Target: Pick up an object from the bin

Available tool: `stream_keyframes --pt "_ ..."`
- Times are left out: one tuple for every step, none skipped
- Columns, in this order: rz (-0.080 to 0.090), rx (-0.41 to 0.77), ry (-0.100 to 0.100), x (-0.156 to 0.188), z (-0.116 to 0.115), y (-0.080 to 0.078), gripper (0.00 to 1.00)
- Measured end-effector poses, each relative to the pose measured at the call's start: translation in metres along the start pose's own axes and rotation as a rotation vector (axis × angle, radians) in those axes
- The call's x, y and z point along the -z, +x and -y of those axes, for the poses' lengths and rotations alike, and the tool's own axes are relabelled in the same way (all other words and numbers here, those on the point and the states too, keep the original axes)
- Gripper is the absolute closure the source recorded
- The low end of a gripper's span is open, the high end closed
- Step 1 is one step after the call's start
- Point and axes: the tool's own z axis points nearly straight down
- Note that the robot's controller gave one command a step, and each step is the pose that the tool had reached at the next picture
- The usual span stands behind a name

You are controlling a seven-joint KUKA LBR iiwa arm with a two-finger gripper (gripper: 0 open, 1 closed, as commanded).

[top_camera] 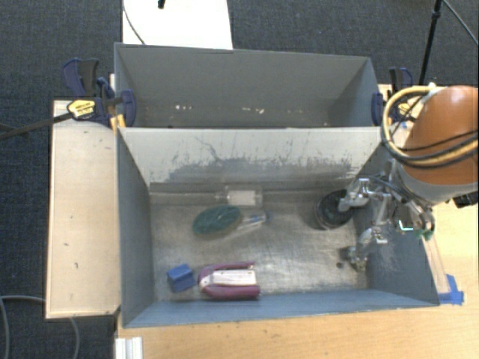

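My gripper [348, 232] hangs low over the right end of the bin floor, open, with only bare floor between its fingers. Its upper fingertip [346, 202] is right beside a black round thing [328, 210] near the back wall; I cannot tell if they touch. The lower fingertip [349, 261] is close to the floor toward the front right. A dark green oval brush with a clear handle [218, 221] lies mid-bin, well to the left of the gripper.
A small clear block [241, 197] rests against the back wall. A maroon thing with a white label [229, 281] and a blue cube [179, 277] lie at the front left. The arm with its orange cover stands over the bin's right wall.
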Motion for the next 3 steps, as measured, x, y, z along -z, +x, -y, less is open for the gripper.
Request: stream_keyframes --pt "0.007 -0.140 -0.001 -0.074 -0.013 -0.063 0.00" --pt "0.010 -0.268 0.000 -0.131 0.014 -0.087 0.00" --pt "0.013 -0.261 0.000 -0.128 0.013 -0.088 1.00"
